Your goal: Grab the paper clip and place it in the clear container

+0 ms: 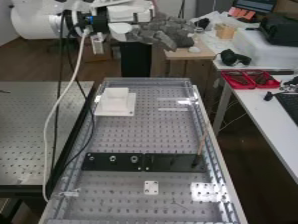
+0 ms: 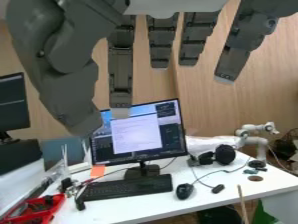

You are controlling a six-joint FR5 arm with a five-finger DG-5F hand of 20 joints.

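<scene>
1. A stacked white square block [image 1: 116, 103] sits beyond the long black plate with round fittings [image 1: 143, 162], perhaps parked there to keep the working area nearer the camera free.
2. A small white square plate with holes [image 1: 151, 187] lies just on the near side of the black plate, likely a fixture.
3. The dark grey robotic hand [image 1: 163, 34] hangs high beyond the black plate, fingers straight and spread, gripping nothing, presumably raised for an unobstructed approach.
4. A faint, thin mark [image 1: 178, 202] nearer than the black plate may be the paper clip; its place cannot be confirmed, nor can the clear container's.
5. A slender wooden stick [image 1: 201, 142] leans at the black plate's right end, apparently propped there.
</scene>
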